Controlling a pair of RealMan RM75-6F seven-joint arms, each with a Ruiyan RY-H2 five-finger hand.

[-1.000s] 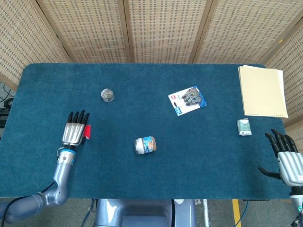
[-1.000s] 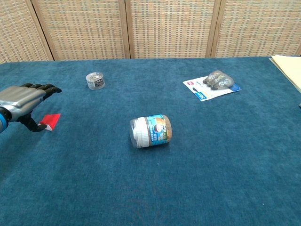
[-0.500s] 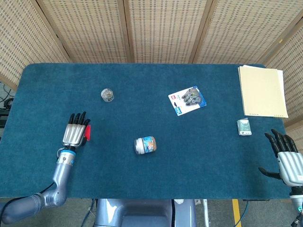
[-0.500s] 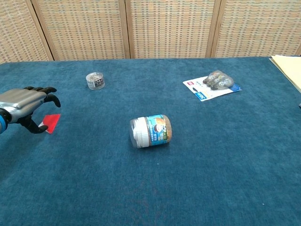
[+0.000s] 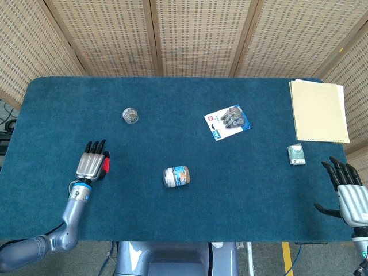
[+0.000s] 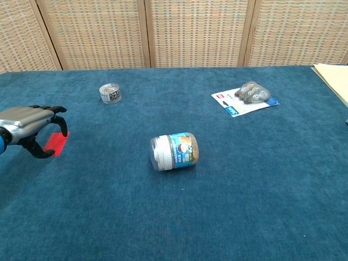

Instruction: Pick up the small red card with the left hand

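Observation:
The small red card (image 5: 106, 164) (image 6: 56, 144) lies flat on the blue table cloth near the left edge. My left hand (image 5: 91, 164) (image 6: 26, 125) is low over it, palm down. Its fingers (image 6: 61, 124) curl above the card's far side and the thumb reaches to the card's near left corner. The card rests on the cloth and nothing shows it being gripped. My right hand (image 5: 348, 192) hovers at the table's near right corner with fingers spread and nothing in it; the chest view does not show it.
A small jar (image 5: 176, 176) (image 6: 174, 151) lies on its side mid-table. A round clear container (image 5: 130, 115) (image 6: 110, 93) sits behind the card. A blister pack (image 5: 227, 121) (image 6: 246, 99), a yellow folder (image 5: 319, 111) and a small box (image 5: 296, 154) are to the right.
My left hand has drawn back toward me and lowered, and its fingers have curled down over the red card. The right hand has not moved.

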